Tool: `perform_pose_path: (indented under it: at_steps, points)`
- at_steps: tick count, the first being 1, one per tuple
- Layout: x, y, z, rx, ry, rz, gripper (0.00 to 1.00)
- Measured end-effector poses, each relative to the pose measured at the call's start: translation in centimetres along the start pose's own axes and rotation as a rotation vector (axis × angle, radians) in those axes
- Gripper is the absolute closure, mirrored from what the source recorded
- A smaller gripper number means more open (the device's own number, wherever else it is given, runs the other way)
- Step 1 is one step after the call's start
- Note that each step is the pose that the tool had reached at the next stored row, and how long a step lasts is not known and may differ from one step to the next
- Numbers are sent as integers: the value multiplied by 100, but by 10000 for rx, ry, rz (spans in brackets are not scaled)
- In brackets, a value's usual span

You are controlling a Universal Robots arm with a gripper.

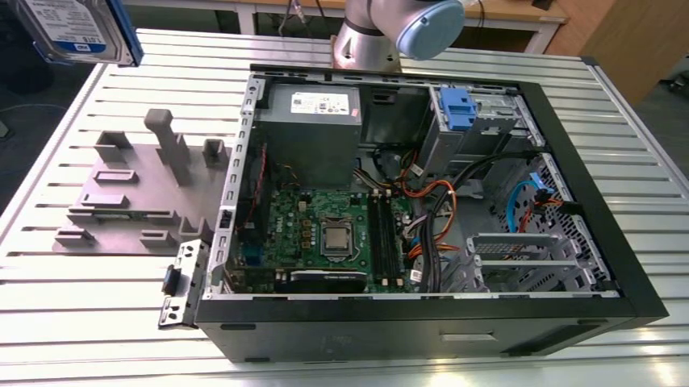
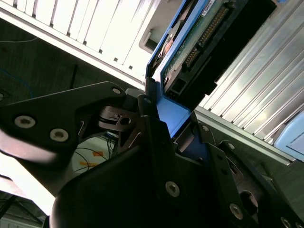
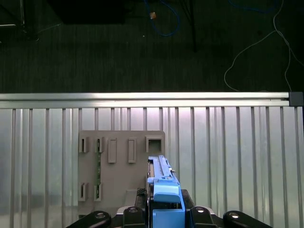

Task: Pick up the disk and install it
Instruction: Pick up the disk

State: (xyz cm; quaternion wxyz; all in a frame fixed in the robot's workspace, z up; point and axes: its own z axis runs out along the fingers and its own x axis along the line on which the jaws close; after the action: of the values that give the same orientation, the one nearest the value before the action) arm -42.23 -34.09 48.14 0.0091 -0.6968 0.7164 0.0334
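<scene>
So the disk (image 1: 77, 29), a flat silver hard drive with a white-and-blue label and blue plastic bracket, hangs mid-air at about 10 o'clock from the open black computer case (image 1: 431, 326). The black gripper (image 2: 173, 111) has its fingers pinching the bracket's blue edge. A grey slotted plastic fixture (image 1: 124, 197) sits at the case's 9 o'clock.

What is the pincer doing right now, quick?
The pincer: part open, holding the disk.

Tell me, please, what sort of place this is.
Probably a robotics lab bench for computer assembly: an open black computer case lies on a slatted aluminium table beside a grey plastic fixture, and the hand holds a blue-edged silver hard disk.
</scene>
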Motion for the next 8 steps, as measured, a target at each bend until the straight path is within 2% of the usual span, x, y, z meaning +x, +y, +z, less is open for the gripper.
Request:
perform_pose_path:
  at_steps: [4, 8]
  points:
    - [16, -13, -7, -3, 3, -1, 64]
    - [70, -22, -10, -2, 4, 0, 64]
